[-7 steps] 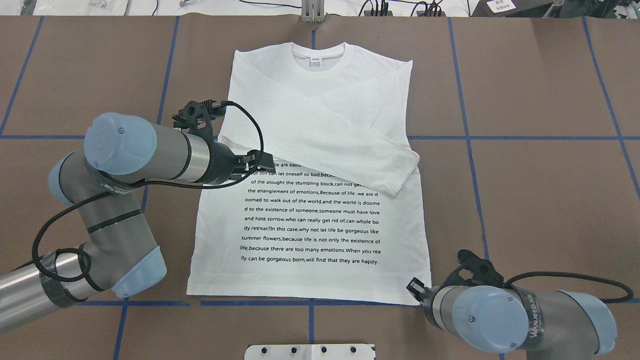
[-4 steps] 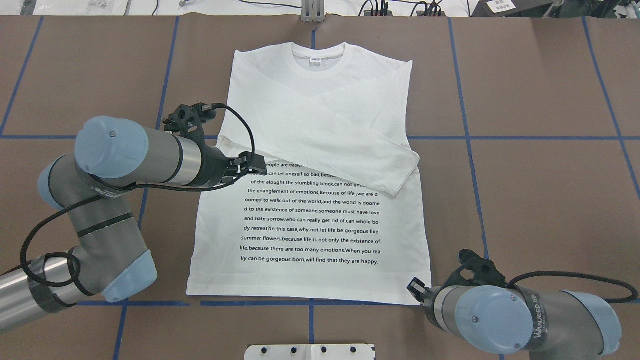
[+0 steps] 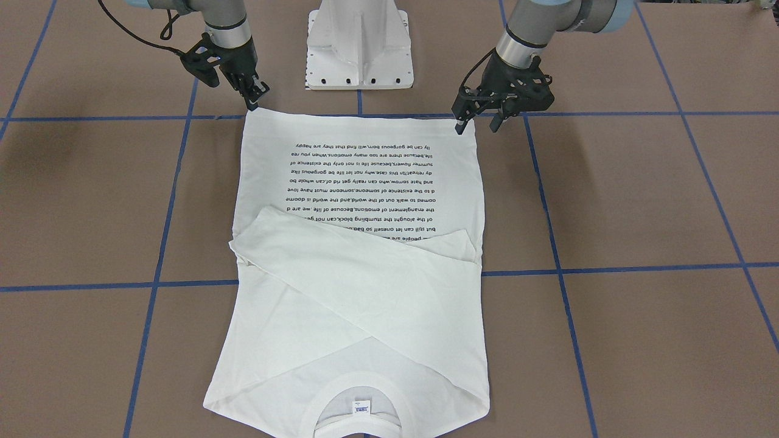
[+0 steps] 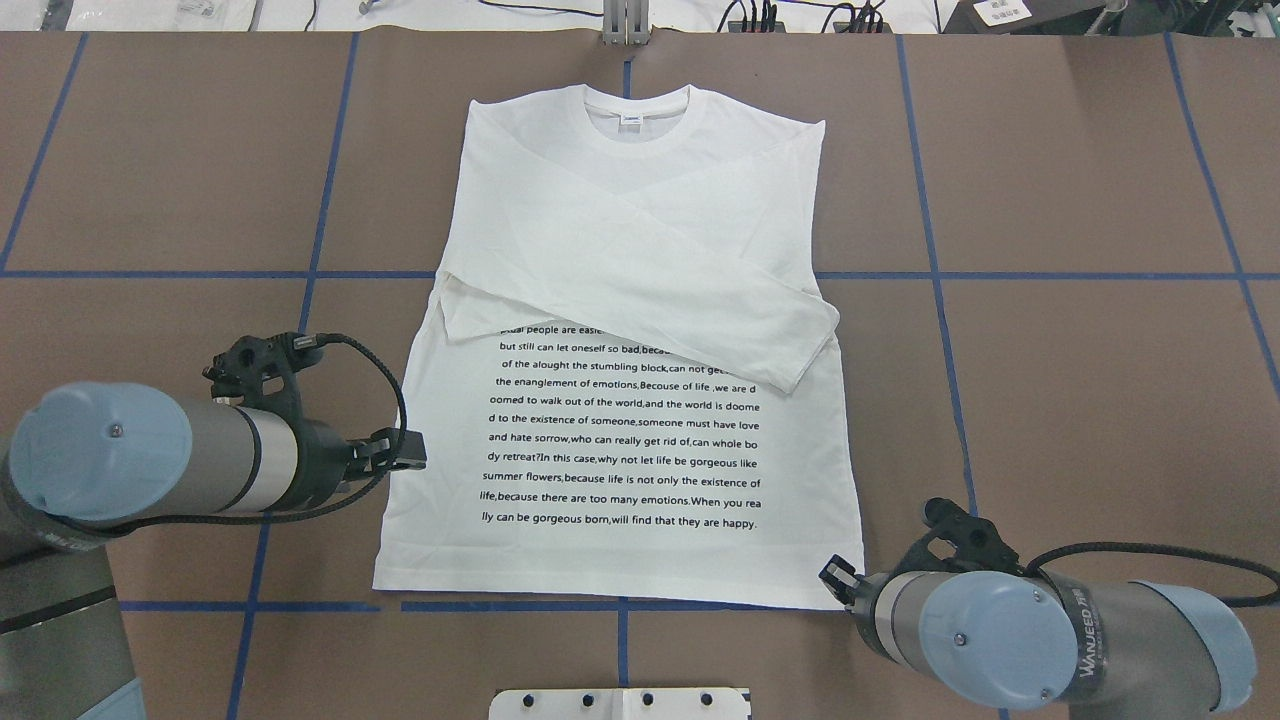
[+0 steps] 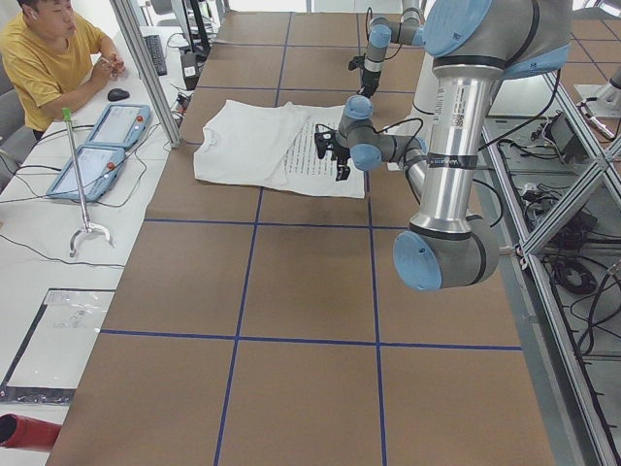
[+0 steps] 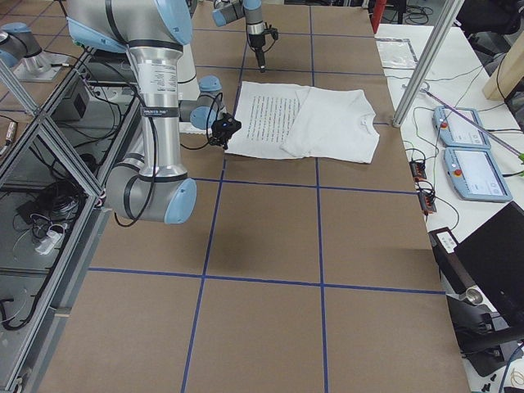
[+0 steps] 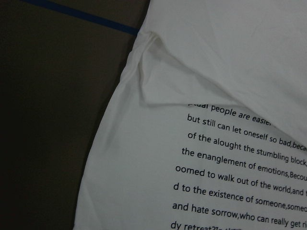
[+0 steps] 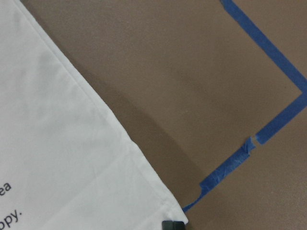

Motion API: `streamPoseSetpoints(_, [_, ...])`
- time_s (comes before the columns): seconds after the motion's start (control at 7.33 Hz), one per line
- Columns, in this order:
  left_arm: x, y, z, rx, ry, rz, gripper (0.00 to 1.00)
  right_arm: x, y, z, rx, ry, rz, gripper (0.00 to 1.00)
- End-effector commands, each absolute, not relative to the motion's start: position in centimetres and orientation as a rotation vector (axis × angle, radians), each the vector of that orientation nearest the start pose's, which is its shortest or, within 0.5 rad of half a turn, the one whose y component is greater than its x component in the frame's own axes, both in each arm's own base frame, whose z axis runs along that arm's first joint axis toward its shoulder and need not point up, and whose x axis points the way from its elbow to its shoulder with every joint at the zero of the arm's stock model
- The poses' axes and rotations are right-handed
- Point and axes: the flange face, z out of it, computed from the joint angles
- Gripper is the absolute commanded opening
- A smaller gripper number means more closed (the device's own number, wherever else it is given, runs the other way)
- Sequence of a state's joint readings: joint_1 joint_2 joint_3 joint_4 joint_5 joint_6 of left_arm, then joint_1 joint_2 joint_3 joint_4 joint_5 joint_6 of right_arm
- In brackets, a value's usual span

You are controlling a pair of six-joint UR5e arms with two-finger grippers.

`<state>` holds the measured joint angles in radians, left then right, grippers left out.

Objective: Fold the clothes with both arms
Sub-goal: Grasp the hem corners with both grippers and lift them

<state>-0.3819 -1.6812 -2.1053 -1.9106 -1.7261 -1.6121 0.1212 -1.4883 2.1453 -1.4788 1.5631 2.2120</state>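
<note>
Two arms: the left arm (image 4: 150, 465) enters the overhead view at 9 o'clock, the right arm (image 4: 1040, 640) at 5 o'clock.
T-shirt (image 4: 620, 440): it lies flat on the table (image 4: 1080, 400), front up, with the collar at 12 o'clock and the hem at 6 o'clock in the overhead view.
Sleeves (image 4: 650, 290): both are folded in over the chest and cross each other.
Printed text (image 4: 620, 450): black lines below the sleeves, the top line partly covered by a cuff.
Left gripper (image 3: 478, 123): its fingers are spread and hold nothing, at the shirt's side edge near 8 o'clock.
Right gripper (image 4: 832, 575): it sits at the hem corner at 5 o'clock. Its wrist view shows one fingertip (image 8: 172, 224) just beside that corner. I cannot tell whether it is clamped on the cloth.
Pedestal base (image 3: 359, 42): white, at 6 o'clock past the hem, apart from the shirt.
Tape lines (image 4: 1080, 276): a blue grid across the brown tabletop.
</note>
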Motion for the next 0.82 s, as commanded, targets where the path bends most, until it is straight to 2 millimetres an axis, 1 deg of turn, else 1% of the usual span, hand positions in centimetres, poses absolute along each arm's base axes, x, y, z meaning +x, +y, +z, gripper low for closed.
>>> streamPoseSetpoints(0.0, [43.7, -25.0, 34.4, -0.026, 0.944, -0.369, 0.87, -46.6, -19.1, 35.3, -0.190, -0.739, 0.729, 0.00])
streamPoseSetpoints(0.14, [44.6, -23.7, 34.9, -0.055, 0.932, -0.373, 0.86, -46.7, -19.0, 35.4, -0.189, -0.736, 0.726, 0.00])
streamPoseSetpoints(0.27, [45.6, -22.6, 35.4, -0.076, 0.919, -0.369, 0.82, -46.6, -19.1, 35.4, -0.189, -0.736, 0.728, 0.00])
streamPoseSetpoints(0.55, [46.4, -22.8, 36.7, -0.074, 0.891, -0.373, 0.72, -46.6, -19.0, 35.6, -0.189, -0.733, 0.728, 0.00])
streamPoseSetpoints(0.68, [46.6, -22.8, 36.7, -0.075, 0.891, -0.372, 0.66, -46.6, -19.0, 35.5, -0.189, -0.735, 0.726, 0.00])
